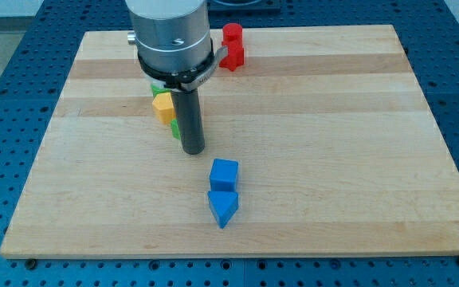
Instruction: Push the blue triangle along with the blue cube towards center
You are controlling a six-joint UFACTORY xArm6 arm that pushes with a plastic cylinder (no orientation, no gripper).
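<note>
A blue cube [224, 174] lies on the wooden board [333, 143] a little below the view's middle. A blue triangle [222, 207] lies just below the cube, touching or nearly touching it. My tip [194, 150] is on the board above and to the left of the blue cube, a short gap away from it. The dark rod rises from the tip to the arm's grey body at the view's top.
A yellow block [163, 106] and a green block [175, 128] sit just left of the rod, partly hidden by it. Two red blocks [232, 45] stand near the board's top edge, right of the arm.
</note>
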